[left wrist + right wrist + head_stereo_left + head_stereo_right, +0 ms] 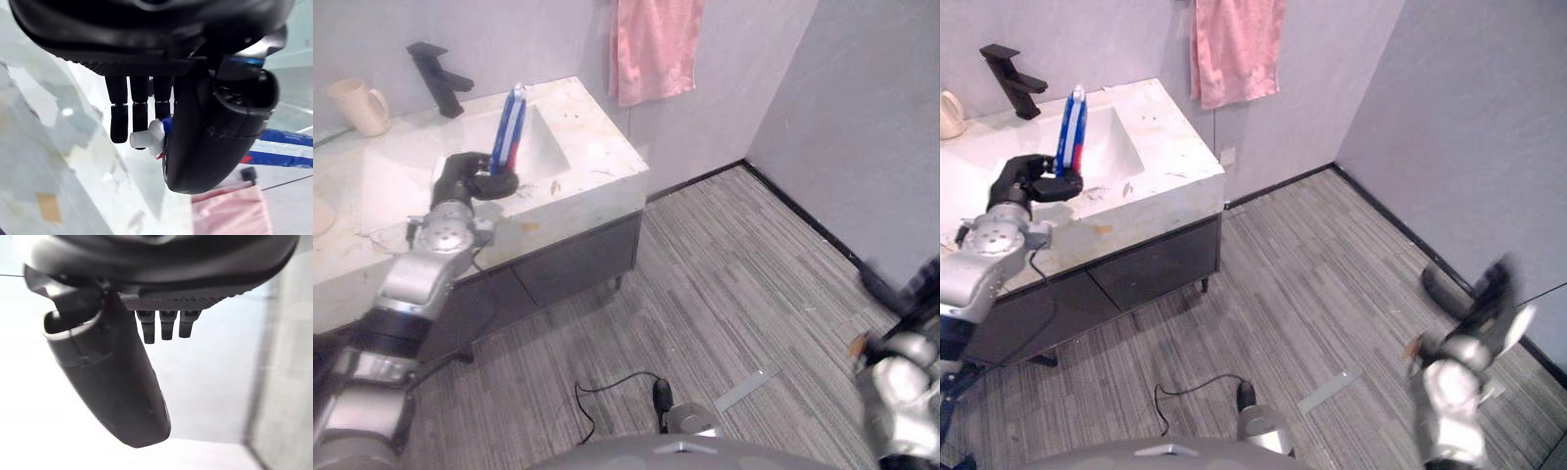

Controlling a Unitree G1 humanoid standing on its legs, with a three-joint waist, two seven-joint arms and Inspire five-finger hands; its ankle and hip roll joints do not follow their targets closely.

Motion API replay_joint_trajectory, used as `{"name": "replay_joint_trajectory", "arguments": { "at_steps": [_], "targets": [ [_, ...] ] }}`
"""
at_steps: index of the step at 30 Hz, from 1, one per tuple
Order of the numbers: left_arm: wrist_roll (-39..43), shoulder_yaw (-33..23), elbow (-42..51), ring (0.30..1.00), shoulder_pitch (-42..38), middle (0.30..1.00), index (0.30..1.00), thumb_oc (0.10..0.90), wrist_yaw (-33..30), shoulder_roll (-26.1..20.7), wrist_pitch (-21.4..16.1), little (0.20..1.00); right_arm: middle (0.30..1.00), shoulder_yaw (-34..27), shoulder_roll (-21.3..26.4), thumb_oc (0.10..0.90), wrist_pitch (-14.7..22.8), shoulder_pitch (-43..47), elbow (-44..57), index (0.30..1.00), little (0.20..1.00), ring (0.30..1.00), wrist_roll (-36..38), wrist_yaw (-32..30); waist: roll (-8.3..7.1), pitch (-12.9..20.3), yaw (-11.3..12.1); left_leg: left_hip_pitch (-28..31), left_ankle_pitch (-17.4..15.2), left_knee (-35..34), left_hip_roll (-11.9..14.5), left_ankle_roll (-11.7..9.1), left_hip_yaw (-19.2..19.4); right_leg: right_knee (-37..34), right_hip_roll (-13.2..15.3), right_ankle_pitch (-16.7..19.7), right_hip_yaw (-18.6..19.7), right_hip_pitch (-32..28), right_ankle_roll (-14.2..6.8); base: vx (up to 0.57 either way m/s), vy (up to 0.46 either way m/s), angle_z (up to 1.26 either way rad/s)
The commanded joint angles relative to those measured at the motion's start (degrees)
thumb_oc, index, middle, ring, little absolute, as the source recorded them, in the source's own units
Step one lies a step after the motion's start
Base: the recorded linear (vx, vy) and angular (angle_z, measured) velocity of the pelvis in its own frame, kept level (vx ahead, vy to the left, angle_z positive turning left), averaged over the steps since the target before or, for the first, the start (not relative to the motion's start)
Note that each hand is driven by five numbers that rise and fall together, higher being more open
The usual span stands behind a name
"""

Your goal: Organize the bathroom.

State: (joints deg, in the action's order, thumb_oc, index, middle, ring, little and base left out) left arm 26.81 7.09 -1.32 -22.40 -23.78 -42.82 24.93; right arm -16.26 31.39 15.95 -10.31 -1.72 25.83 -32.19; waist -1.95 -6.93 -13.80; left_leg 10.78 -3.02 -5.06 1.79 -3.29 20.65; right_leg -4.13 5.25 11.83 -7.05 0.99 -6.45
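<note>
Left hand (470, 178) clamped on upright blue toothpaste tube (509, 127) over sink (401, 171); right hand (117, 396) slack.

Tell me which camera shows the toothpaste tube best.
The left eye view: the tube stands upright in the left hand over the sink. The right eye view matches; the left wrist view catches a strip behind the thumb.

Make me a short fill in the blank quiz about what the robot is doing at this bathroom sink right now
1. The left hand holds a blue, white and red ____ upright over the basin.
2. The towel hanging on the wall is ____ in colour.
3. The cream mug stands beside the black ____.

Missing words: toothpaste tube; pink; faucet
</note>
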Motion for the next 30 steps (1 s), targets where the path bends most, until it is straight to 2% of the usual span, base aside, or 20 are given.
{"name": "replay_joint_trajectory", "arguments": {
  "at_steps": [1,2,3,4,6,9,11,14,20,26,30],
  "targets": [
    [-4.45,-3.32,2.99,0.300,-7.31,0.300,0.300,0.400,-5.69,-2.93,-9.91,0.300,0.900,-2.36,8.16,0.800,14.30,11.74,5.24,0.900,0.900,0.900,-5.12,3.45,1.84,2.44,0.84,-3.60,0.03,2.00,-3.03,2.98,-3.93,7.66,-3.41,-14.77,0.08,-1.75,-3.70,-0.07,0.047,-0.11],
    [-4.18,-2.30,3.75,0.300,-8.18,0.300,0.300,0.400,-7.01,-1.53,-11.02,0.300,0.900,0.28,10.09,0.800,15.18,16.49,9.23,0.900,0.900,0.900,-4.02,6.40,1.78,2.65,1.62,-3.95,0.25,1.89,-3.29,3.00,-4.42,7.21,-3.47,-14.49,0.31,-1.76,-3.58,-0.08,0.065,-0.11],
    [-4.57,-1.55,3.75,0.300,-8.66,0.300,0.300,0.400,-7.37,-0.50,-11.82,0.300,0.900,2.16,10.41,0.800,14.46,19.66,10.84,0.900,0.900,0.900,-3.97,7.65,1.76,2.89,2.05,-3.84,0.04,1.73,-3.43,3.00,-4.77,7.06,-3.44,-14.82,0.30,-2.00,-3.65,-0.08,0.049,-0.18],
    [-4.77,-0.91,3.76,0.300,-9.21,0.300,0.300,0.400,-8.10,0.61,-12.97,0.300,0.900,4.84,10.36,0.800,14.57,23.57,12.03,0.900,0.900,0.900,-2.46,11.40,1.71,3.05,2.56,-3.93,0.09,1.61,-3.50,2.98,-5.05,6.81,-3.44,-14.78,0.34,-2.06,-3.59,-0.05,0.038,-0.19],
    [-5.81,1.31,3.94,0.300,-9.88,0.300,0.300,0.400,-9.79,3.86,-14.97,0.300,0.900,13.12,8.29,0.800,10.82,33.93,12.54,0.900,0.900,0.900,0.42,16.17,1.51,3.36,4.04,-4.46,0.45,1.60,-3.53,3.01,-5.65,6.31,-3.39,-14.36,0.15,-1.98,-3.28,-0.08,0.008,-0.17],
    [-6.73,3.15,4.67,0.300,-8.99,0.300,0.300,0.400,-11.74,7.72,-18.02,0.300,0.900,21.32,5.00,0.800,6.11,41.87,13.11,0.900,0.900,0.900,3.51,20.66,1.21,3.86,5.87,-4.94,0.78,1.64,-3.46,3.04,-6.21,5.80,-3.23,-14.28,-0.21,-2.10,-2.99,-0.05,-0.005,0.00],
    [-7.11,4.31,4.74,0.300,-7.34,0.300,0.300,0.400,-12.29,11.26,-20.70,0.300,0.900,27.17,0.96,0.800,1.95,47.40,12.52,0.900,0.900,0.900,6.75,23.42,1.02,4.24,7.52,-5.26,1.07,1.56,-3.23,2.87,-6.85,5.28,-3.10,-14.38,-0.81,-2.50,-2.75,-0.02,-0.018,0.14],
    [-7.57,5.75,4.46,0.300,-5.38,0.300,0.300,0.400,-11.68,14.29,-23.22,0.300,0.900,31.67,-2.74,0.800,-1.26,50.88,11.41,0.900,0.900,0.900,8.89,24.95,0.93,4.42,8.89,-5.55,1.28,1.71,-2.98,2.65,-7.51,5.06,-2.86,-14.47,-1.66,-2.89,-2.59,-0.02,-0.020,0.24],
    [-7.39,8.94,2.15,0.300,-5.31,0.300,0.300,0.400,-9.29,16.68,-24.56,0.300,0.900,38.13,-8.67,0.800,-6.37,55.59,8.43,0.900,0.900,0.900,10.97,27.54,0.96,4.64,10.67,-5.83,1.37,2.13,-2.87,2.18,-8.41,5.12,-2.21,-14.51,-3.57,-3.38,-2.48,-0.01,-0.011,0.25],
    [-6.54,9.28,1.32,0.300,-5.42,0.300,0.300,0.400,-7.67,17.41,-24.81,0.300,0.900,39.90,-11.75,0.800,-9.80,57.13,7.45,0.900,0.900,0.900,16.47,28.79,1.03,4.69,11.39,-5.67,1.53,2.16,-2.70,1.93,-8.56,5.25,-1.73,-14.23,-4.72,-3.55,-2.65,0.01,-0.003,0.15],
    [-6.31,10.91,0.51,0.300,-6.21,0.300,0.300,0.400,-6.93,18.32,-23.49,0.300,0.900,41.77,-14.15,0.800,-12.46,58.30,7.43,0.900,0.900,0.900,16.67,28.51,1.12,4.79,11.73,-5.62,1.64,2.20,-2.61,1.94,-8.41,5.58,-1.52,-14.12,-5.16,-3.41,-2.82,0.00,-0.008,0.07]
  ]
}}
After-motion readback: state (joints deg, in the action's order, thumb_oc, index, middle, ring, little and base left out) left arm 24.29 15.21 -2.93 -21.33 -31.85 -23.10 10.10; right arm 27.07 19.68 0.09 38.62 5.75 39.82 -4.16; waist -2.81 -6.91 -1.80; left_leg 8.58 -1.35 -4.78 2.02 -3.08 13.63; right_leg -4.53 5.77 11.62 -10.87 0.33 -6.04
